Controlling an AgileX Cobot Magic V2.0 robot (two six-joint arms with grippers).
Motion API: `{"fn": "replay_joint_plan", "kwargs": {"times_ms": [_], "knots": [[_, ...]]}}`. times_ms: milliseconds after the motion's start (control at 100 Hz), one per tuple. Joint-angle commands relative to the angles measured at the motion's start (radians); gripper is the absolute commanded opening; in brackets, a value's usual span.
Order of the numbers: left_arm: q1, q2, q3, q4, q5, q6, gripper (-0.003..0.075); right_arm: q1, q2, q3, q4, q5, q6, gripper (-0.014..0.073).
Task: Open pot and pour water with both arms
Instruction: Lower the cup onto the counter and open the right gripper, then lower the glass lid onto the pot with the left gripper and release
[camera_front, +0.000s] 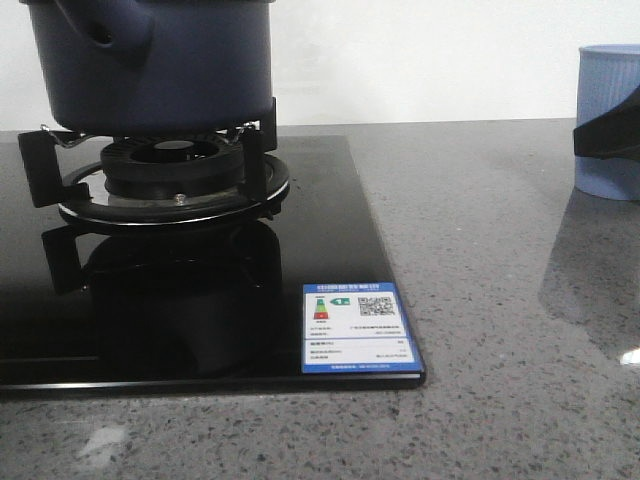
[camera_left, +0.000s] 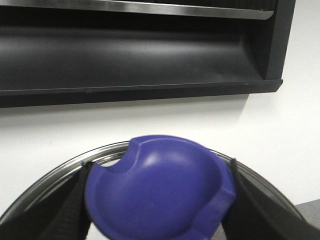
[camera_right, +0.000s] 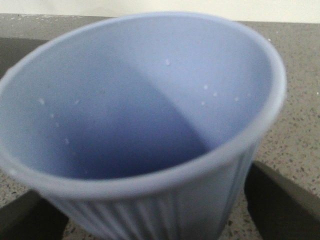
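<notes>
The dark navy pot (camera_front: 150, 70) stands on the burner grate at the far left; its top is cut off by the front view's edge. My left gripper (camera_left: 160, 200) is shut on the lid's purple-blue knob (camera_left: 160, 185), with the lid's steel rim (camera_left: 60, 172) behind it. Whether the lid sits on the pot is hidden. The left gripper is out of the front view. The light blue ribbed cup (camera_front: 605, 100) stands on the counter at the far right. My right gripper (camera_right: 150, 215) grips the cup (camera_right: 150, 100), a black finger (camera_front: 605, 135) across its side.
A black glass hob (camera_front: 330, 250) with a burner (camera_front: 175, 170) and a blue label (camera_front: 358, 328) covers the left of the grey stone counter (camera_front: 500, 300). A dark range hood (camera_left: 140, 50) hangs on the white wall behind the lid.
</notes>
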Motion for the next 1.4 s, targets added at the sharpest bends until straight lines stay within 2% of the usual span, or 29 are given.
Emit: {"fn": "replay_joint_plan", "kwargs": {"times_ms": [0, 160, 250, 500, 740, 960, 1390], "knots": [[0.003, -0.029, -0.044, 0.004, -0.109, -0.001, 0.034, -0.007, -0.049, -0.022, 0.002, -0.049, 0.043, 0.0656], [0.003, -0.029, -0.044, 0.004, -0.109, -0.001, 0.034, -0.007, -0.127, -0.022, -0.082, 0.054, 0.132, 0.0654], [0.003, -0.029, -0.044, 0.004, -0.109, -0.001, 0.034, -0.007, -0.193, -0.002, -0.124, 0.085, 0.136, 0.0654], [0.003, -0.021, -0.044, 0.004, -0.109, -0.001, 0.034, -0.007, -0.389, 0.139, -0.138, 0.167, 0.195, 0.0654], [-0.049, 0.023, -0.044, 0.004, -0.099, -0.003, 0.034, -0.007, -0.633, 0.299, -0.138, 0.168, 0.268, 0.0654], [-0.113, 0.139, -0.044, 0.004, -0.109, -0.003, 0.034, -0.007, -0.839, 0.366, -0.141, 0.166, 0.284, 0.0654], [-0.12, 0.274, -0.044, 0.006, -0.119, -0.003, 0.034, 0.005, -0.886, 0.37, -0.141, 0.162, 0.293, 0.0654]]}}
